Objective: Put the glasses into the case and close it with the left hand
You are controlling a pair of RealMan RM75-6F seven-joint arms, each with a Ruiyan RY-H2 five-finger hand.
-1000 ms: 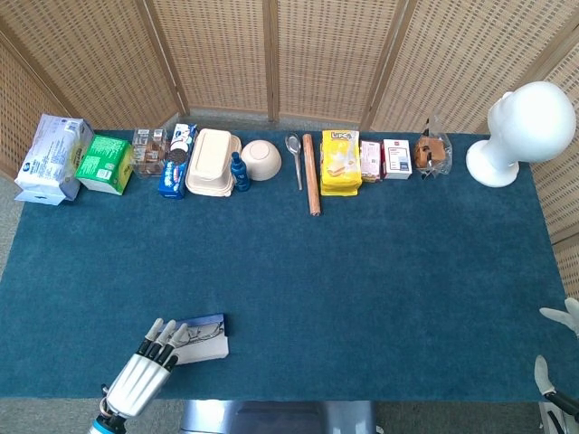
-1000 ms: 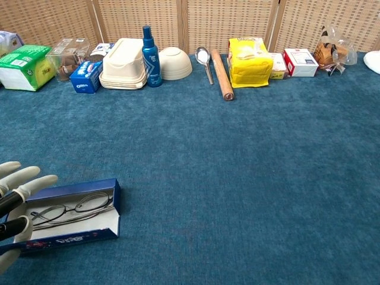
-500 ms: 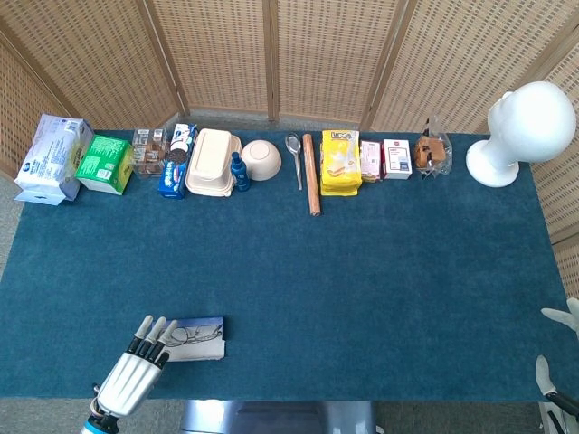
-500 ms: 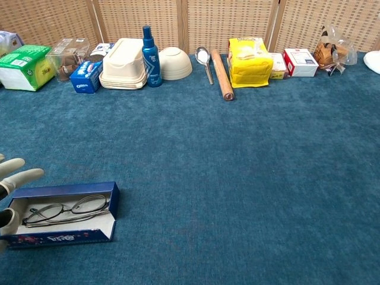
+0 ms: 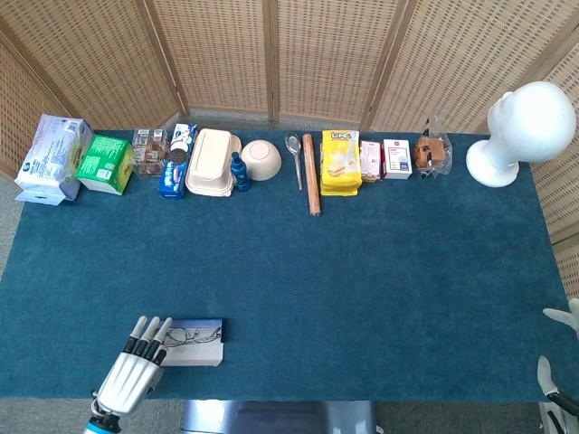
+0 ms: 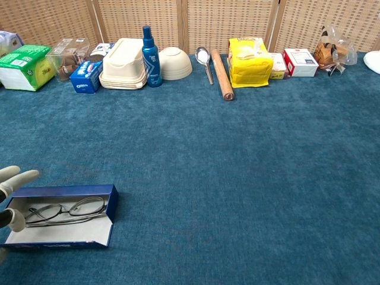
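Since a second ago the left robot hand (image 5: 127, 375) has moved a little to the left, and the case (image 6: 59, 217) now lies flatter, its flap down on the cloth. The case is open, long axis running left to right along the near edge, with the glasses (image 6: 62, 211) inside it, lenses toward the far wall of the case and folded arms along its length. The left robot hand sits at the case's left end, fingers straight and apart, holding nothing; whether its fingertips (image 5: 147, 328) touch the case cannot be told from above. The chest view shows only a few pale fingertips at the left border, one over the case's left end, but gives the glasses clearly; the head view shows the whole hand, with the glasses only a thin dark outline. The right robot hand (image 5: 556, 348) appears only in the head view, far from the case at the counter's right edge, and it is open and empty.
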